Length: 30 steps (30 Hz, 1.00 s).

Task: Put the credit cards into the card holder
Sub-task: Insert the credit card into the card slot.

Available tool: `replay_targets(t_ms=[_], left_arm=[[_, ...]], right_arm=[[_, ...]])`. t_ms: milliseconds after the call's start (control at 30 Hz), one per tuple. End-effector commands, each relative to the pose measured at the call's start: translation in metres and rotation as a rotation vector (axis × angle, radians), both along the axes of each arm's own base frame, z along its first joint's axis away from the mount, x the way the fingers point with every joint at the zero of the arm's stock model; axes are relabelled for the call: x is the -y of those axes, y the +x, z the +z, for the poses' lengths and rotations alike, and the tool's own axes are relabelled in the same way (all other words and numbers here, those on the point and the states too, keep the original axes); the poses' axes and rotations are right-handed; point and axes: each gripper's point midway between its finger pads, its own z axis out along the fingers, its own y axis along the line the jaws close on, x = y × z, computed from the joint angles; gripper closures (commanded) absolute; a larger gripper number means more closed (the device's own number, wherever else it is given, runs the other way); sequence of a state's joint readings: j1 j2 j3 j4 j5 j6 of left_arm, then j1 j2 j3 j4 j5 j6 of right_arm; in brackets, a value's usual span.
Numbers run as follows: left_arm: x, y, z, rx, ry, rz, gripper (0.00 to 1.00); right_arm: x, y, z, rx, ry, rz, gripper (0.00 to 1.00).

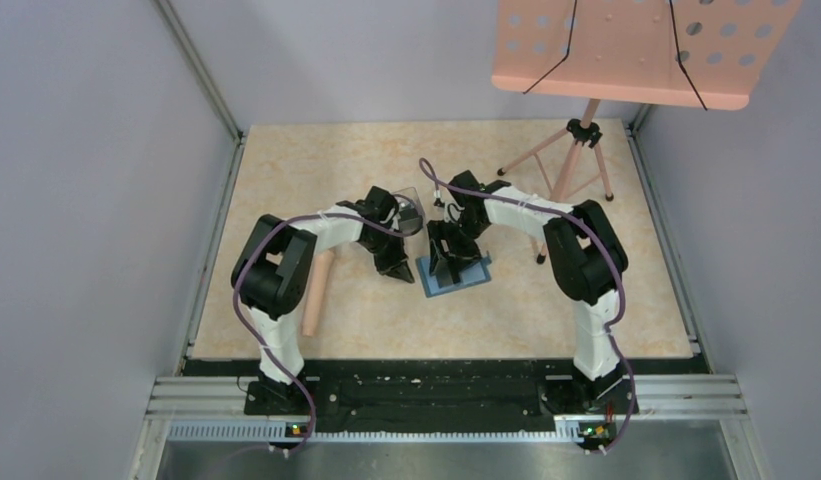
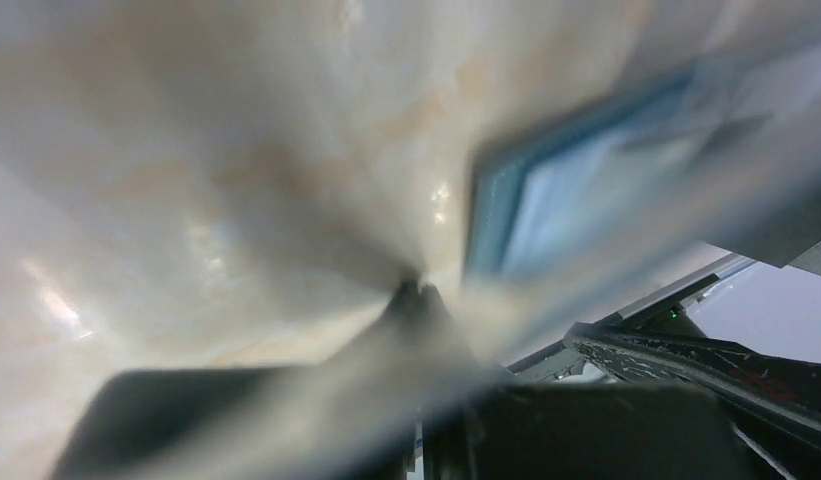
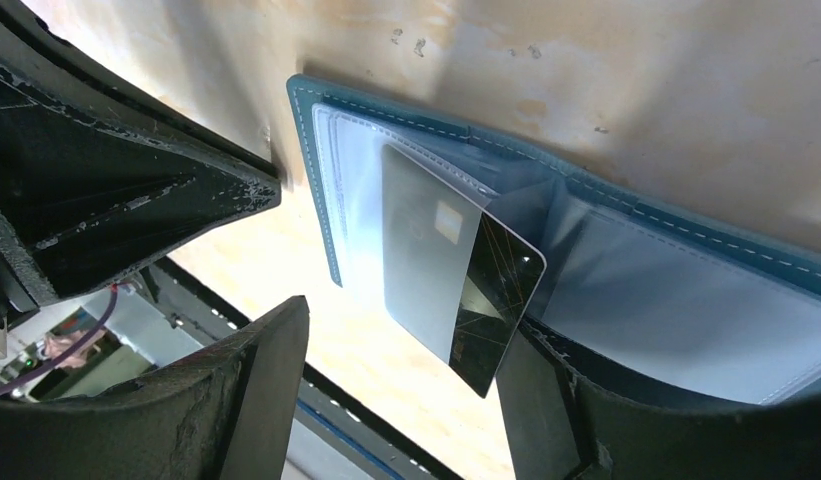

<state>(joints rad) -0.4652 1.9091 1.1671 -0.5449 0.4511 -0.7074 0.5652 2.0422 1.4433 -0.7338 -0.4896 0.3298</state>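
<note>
The wallet lies open on the table, pale inner faces up. One black card sits slantwise in its left pocket: the upper part shows grey under the clear sleeve, while the lower corner sticks out bare past the wallet's edge. The right claw hovers just over that end of the wallet, jaws apart and the card's lower corner between them, one finger right against its edge. The left claw is clenched on nothing, its tips together and pointing down at the table just beside the wallet's left edge; its wrist view is blurred. A pink cylinder lies well to the left
</note>
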Motion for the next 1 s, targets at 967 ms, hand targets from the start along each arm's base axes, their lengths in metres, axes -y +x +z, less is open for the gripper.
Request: replay_targets(t_ms=[967], left_arm=[[0.019, 0.018, 0.005, 0.039, -0.054, -0.025, 1.0]], right_arm=[[0.022, 0.01, 0.022, 0.171, -0.042, 0.118, 0.16]])
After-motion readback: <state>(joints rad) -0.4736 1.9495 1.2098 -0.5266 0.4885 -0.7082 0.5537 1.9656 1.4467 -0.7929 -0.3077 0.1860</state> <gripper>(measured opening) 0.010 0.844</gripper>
